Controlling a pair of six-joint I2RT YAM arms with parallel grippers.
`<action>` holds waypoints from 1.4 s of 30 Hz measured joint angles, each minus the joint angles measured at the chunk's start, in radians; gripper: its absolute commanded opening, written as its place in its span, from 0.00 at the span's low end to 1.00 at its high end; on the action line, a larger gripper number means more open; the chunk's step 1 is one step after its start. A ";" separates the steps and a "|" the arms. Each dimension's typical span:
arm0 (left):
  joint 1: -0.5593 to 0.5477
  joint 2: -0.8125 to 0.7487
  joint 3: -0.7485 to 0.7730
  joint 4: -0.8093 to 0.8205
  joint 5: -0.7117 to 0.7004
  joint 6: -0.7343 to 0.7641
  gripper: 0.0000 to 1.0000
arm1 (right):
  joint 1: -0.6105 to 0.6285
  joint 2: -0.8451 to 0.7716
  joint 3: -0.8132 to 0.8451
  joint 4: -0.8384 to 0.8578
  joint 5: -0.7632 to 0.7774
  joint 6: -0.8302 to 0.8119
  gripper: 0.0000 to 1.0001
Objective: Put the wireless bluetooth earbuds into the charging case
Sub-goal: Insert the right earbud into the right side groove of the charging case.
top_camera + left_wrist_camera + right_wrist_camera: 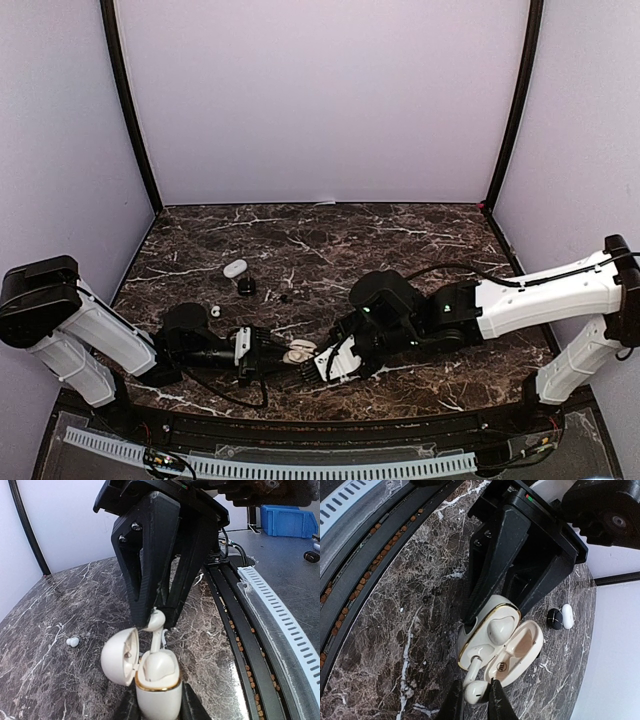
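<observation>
My left gripper (159, 709) is shut on a white, gold-rimmed charging case (158, 692) and holds it just above the marble near the front edge, with its lid (117, 659) swung open. One white earbud (157, 665) sits in its socket. My right gripper (475, 685) is shut on the head of a second earbud (477, 694), whose stem tip rests in the case's (485, 625) empty socket. From above, the two grippers (285, 355) (312, 362) meet at the case (298, 352). A third loose earbud (214, 311) lies on the table to the left.
A small white case (235, 268) and a small black case (247, 286) lie on the marble table (420, 250) behind the left arm. A slotted cable rail (300, 467) runs along the front edge. Lilac walls enclose three sides.
</observation>
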 measured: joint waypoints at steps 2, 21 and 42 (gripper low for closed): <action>0.000 0.000 0.000 -0.005 0.002 0.002 0.13 | 0.002 0.010 0.006 0.000 -0.003 0.000 0.00; -0.014 0.011 0.008 -0.069 -0.008 0.038 0.13 | 0.013 0.101 0.124 -0.164 0.016 -0.010 0.00; -0.013 0.031 0.038 -0.153 0.079 -0.041 0.13 | 0.072 0.140 0.148 -0.216 0.072 -0.075 0.00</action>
